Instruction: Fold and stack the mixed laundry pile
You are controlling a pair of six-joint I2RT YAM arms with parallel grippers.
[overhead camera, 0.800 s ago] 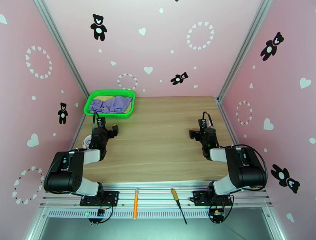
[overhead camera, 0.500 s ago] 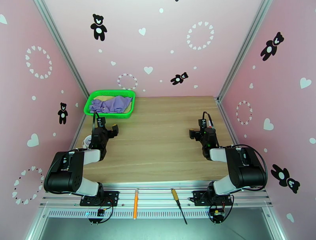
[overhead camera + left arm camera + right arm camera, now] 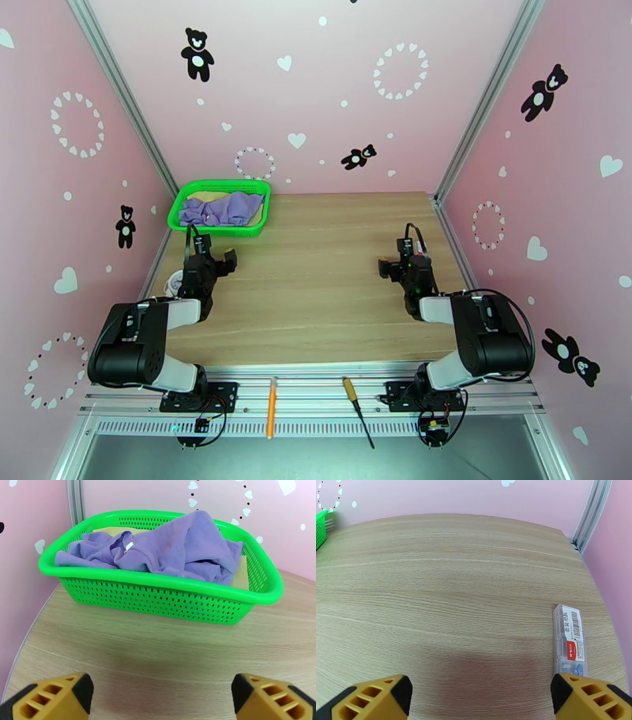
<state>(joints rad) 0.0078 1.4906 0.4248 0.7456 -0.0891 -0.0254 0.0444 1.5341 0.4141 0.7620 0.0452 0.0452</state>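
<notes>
listing from the near edge outward.

- front rail: an orange pencil (image 3: 271, 407) and a yellow-handled screwdriver (image 3: 355, 409) lie loose between the two arm bases, off the work surface.
- left end effector (image 3: 162, 699): jaws spread wide, nothing between them, hovering low over bare wood and facing the basket.
- right end effector (image 3: 480, 697): jaws likewise wide apart and empty, over the right half of the desk (image 3: 454, 578).
- clear plastic case (image 3: 570, 638): flat on the wood near the right edge, just beyond the right finger.
- green mesh basket (image 3: 158, 584): upright in the far left corner, close to the wall.
- lavender shirt (image 3: 185, 543): crumpled in the basket, heaped above the rim.
- tan garment (image 3: 118, 530): underneath the shirt, showing as thin strips at the back and the right end.

status, judged: nothing is lifted, folded or stacked yet; both garments wait in the basket.

hazards, judged:
- the two garments lie bunched together, so pulling the shirt may drag the tan one out with it.
- the basket looks light; a fingertip catching the mesh or rim could tip or slide it.
- the far corner looks a long reach for the right arm.
- cloth spread to the right could cover the clear case and fold lumpy.
</notes>
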